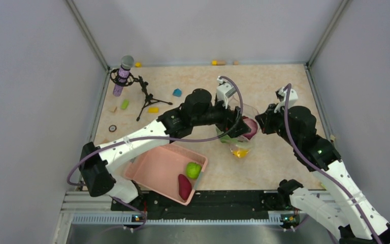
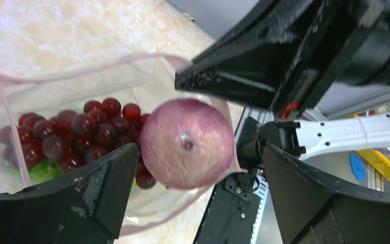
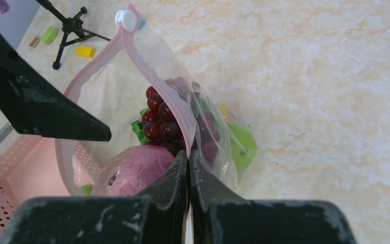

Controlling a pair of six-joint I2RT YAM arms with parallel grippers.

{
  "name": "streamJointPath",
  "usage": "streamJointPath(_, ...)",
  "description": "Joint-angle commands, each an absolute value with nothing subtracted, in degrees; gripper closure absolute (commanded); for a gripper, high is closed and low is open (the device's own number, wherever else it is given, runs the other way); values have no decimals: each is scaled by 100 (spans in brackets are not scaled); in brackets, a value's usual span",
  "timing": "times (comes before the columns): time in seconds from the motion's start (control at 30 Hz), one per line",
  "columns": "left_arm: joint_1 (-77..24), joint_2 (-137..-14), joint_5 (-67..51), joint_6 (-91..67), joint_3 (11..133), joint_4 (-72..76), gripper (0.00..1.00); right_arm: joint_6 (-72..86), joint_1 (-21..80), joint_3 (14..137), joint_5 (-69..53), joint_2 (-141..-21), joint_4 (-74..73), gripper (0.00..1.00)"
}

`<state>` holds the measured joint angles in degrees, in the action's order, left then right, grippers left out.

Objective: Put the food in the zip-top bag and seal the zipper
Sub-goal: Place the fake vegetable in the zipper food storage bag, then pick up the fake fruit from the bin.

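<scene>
The clear zip-top bag [image 1: 241, 145] stands open at the table's middle. In the right wrist view it [image 3: 106, 96] holds dark grapes [image 3: 160, 122], a green round fruit [image 3: 244, 145] and lettuce. The purple onion [image 2: 188, 142] sits at the bag's mouth, loose between the spread fingers of my left gripper [image 2: 199, 150], which is open just above the bag [image 1: 238, 126]. My right gripper [image 3: 189, 155] is shut on the pink-red zipper [image 3: 157, 86] at the bag's right rim [image 1: 260, 123]. A green round fruit [image 1: 193, 170] and the reddish sweet potato [image 1: 184, 187] lie in the pink basket [image 1: 152, 168].
The pink basket stands at the near left by my left arm. A microphone on a black tripod [image 1: 123, 76] stands at the far left. Small coloured blocks [image 1: 153, 109] lie around it and along the back wall. Grey walls enclose the table.
</scene>
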<state>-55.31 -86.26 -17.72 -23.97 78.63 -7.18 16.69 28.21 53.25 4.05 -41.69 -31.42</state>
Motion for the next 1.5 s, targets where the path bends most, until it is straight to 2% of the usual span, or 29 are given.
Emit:
streamJointPath(0.0,-5555,-7943,-1926,-2366,7353,-264,1,1691,2764,5423,500,-4105,-3124,100)
streamJointPath(0.17,-5554,-7292,-1766,-2455,6684,-49,1,1693,2760,5427,475,-4076,-3152,100)
streamJointPath(0.63,-5555,-5760,-229,-2812,5318,26,1,1725,2762,5398,525,-3919,-3030,100)
streamJointPath(0.8,-5555,-5394,464,-3108,4926,-546,1,1763,2760,5400,699,-3810,-2845,100)
streamJointPath(1.07,-5555,-4200,1858,-3884,4061,-1556,1,1879,2760,5642,-151,-3681,-2530,100)
streamJointPath(1.47,-5555,-3360,1753,-5219,2894,-3315,1,1794,2760,5540,408,-3467,-2636,100)
